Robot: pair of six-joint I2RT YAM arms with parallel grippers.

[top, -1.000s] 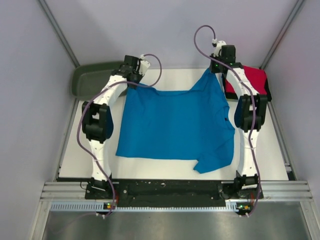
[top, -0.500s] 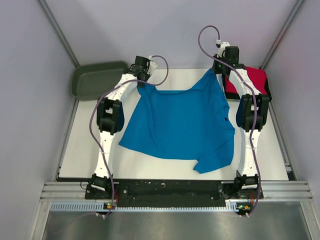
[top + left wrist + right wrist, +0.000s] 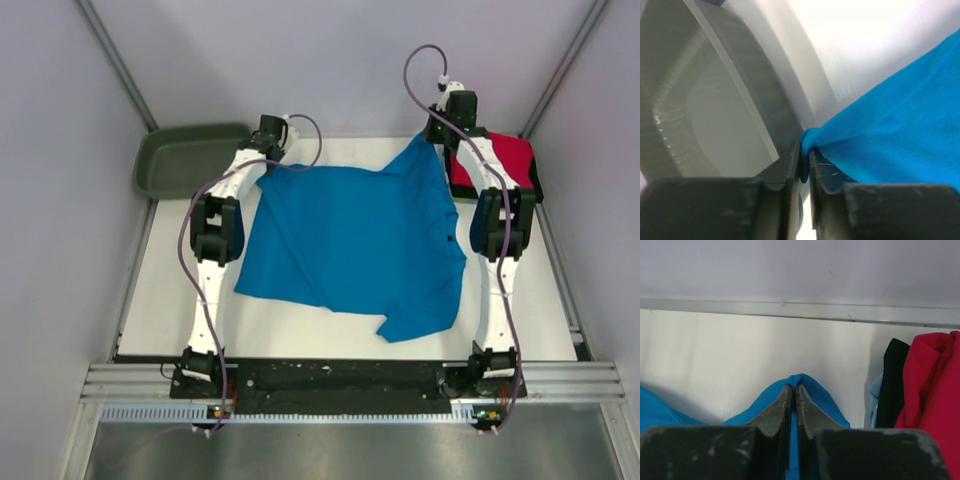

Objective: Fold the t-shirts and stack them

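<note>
The turquoise t-shirt point(image 3: 350, 240) lies spread out just right of the olive tub point(image 3: 190, 160). The left gripper point(image 3: 805, 150) pinches its far corner beside the tub between nearly closed jaws. The right gripper point(image 3: 793, 389) pinches the other far corner, well apart from the tub.

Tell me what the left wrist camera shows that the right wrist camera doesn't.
Left wrist only: the green tub, close beside the left gripper, which pinches a bunched edge of the blue shirt. Right wrist only: the red shirt, black shirt and a sliver of a light shirt at the right edge, a metal strip behind the white table, and the right gripper. Both: the blue shirt clamped between shut fingers.
</note>
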